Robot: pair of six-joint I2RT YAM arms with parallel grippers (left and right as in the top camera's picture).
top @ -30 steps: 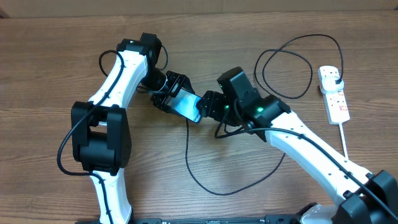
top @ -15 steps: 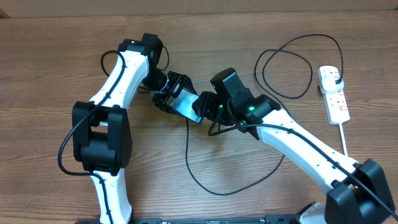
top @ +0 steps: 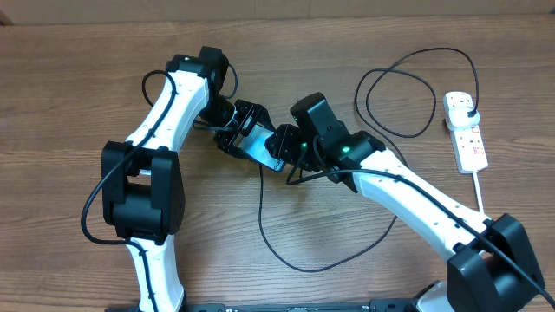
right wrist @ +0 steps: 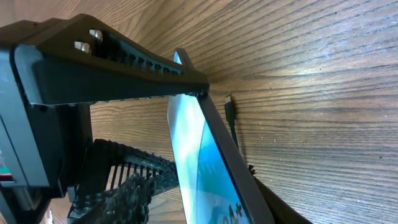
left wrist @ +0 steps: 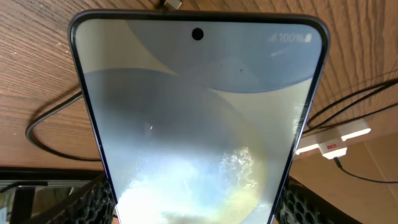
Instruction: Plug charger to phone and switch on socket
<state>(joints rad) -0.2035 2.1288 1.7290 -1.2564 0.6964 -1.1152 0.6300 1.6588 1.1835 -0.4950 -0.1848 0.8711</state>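
Brown wood-grain counter (top: 78,52) is filling every view. Both arms are meeting near its middle, and the socket (top: 466,130) is lying well apart at the right edge, with the charger's white plug apparently seated in its top outlet. The left pincer (top: 243,134) is clamping the phone (top: 257,147) by its long sides and holding it tilted; its wrist view shows textured pads (left wrist: 99,200) pressing both edges. The right pincer (top: 282,149) is standing with its fingers wide apart around the phone's free end, the upper finger (right wrist: 118,68) touching a corner. Whether it is gripping anything I cannot tell.

The charger (top: 260,212) is trailing in loops across the counter. Its connector tip (right wrist: 231,112) is sitting just beside that free end, not plugged in, so the plugging step is in hand and not yet done.

Next, the right pincer needs to close on the phone and the left to let go; then the tip needs seizing and lining up squarely with the port. Since the camera hole is showing at the end nearest the tip, the port is probably at the clamped end. Switching on is waiting after that.
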